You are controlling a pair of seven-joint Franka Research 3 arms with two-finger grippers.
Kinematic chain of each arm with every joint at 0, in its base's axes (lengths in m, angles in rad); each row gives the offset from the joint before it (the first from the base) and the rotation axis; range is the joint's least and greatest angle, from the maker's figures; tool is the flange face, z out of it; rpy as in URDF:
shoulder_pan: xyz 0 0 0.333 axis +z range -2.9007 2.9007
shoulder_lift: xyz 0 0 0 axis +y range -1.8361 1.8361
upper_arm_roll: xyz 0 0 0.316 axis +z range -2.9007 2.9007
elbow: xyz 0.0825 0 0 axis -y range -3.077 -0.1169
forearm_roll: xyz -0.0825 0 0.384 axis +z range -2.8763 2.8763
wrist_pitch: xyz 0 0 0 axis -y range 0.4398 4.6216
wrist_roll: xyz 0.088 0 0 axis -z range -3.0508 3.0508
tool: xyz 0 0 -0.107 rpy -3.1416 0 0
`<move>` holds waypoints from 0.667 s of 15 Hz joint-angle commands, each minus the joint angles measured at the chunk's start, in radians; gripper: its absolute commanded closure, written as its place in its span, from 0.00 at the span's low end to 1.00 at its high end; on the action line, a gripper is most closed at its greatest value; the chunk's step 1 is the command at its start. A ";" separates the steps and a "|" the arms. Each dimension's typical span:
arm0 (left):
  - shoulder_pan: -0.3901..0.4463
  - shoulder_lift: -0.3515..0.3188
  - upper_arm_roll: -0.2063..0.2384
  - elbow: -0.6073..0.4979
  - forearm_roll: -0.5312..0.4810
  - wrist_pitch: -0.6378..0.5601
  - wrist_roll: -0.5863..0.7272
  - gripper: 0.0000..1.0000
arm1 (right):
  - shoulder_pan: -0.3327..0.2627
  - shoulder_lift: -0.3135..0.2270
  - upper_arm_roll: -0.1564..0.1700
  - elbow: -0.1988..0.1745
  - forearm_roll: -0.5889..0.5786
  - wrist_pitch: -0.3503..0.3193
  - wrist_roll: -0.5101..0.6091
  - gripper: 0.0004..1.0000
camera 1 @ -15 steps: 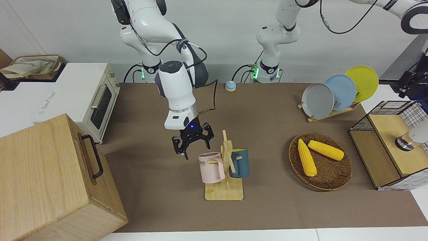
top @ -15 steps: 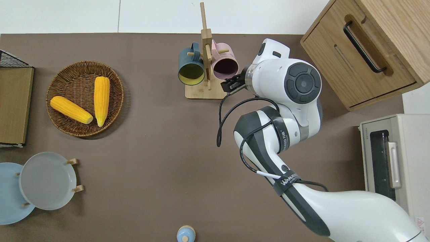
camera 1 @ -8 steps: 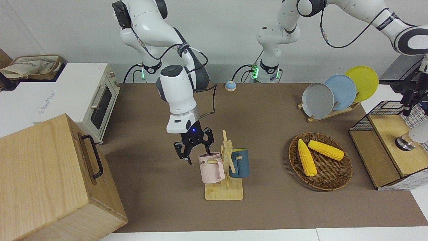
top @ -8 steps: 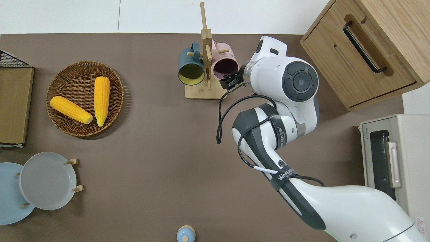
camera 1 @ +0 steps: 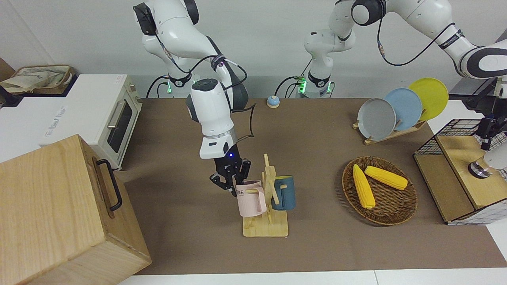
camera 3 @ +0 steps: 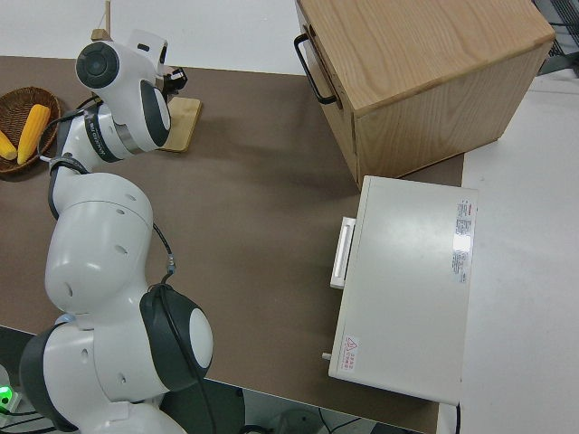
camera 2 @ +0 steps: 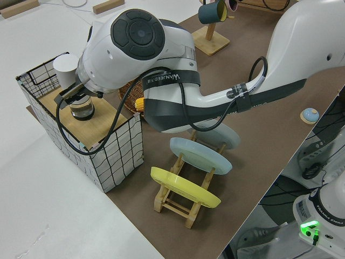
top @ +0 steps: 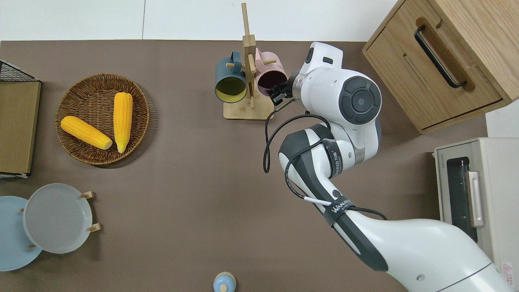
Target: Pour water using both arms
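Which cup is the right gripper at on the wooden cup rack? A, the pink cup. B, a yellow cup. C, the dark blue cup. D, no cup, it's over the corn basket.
A: the right gripper sits at the rim of the pink cup hanging on the wooden cup rack, while the dark blue cup hangs on the rack's opposite side, untouched.

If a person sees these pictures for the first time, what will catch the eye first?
First, the right arm's hand, closing at the rim of the pink mug, which hangs on a wooden mug stand beside a blue mug. Next, two bright yellow corn cobs in a wicker basket, toward the left arm's end of the table. The left hand hangs over a wire crate there.
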 commanded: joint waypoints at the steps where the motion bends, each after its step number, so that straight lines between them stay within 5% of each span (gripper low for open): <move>1: 0.009 0.023 -0.021 0.019 -0.057 0.051 0.024 0.01 | -0.007 0.017 0.005 0.018 -0.022 0.036 -0.017 1.00; 5: 0.025 0.048 -0.027 0.035 -0.097 0.056 0.027 0.01 | -0.011 0.016 0.005 0.018 -0.022 0.037 -0.017 1.00; 8: 0.078 0.056 -0.088 0.048 -0.105 0.056 0.037 0.03 | -0.014 0.014 0.005 0.019 -0.005 0.030 -0.002 1.00; 10: 0.124 0.060 -0.140 0.064 -0.103 0.057 0.038 0.16 | -0.034 0.007 0.005 0.037 0.019 0.019 0.023 1.00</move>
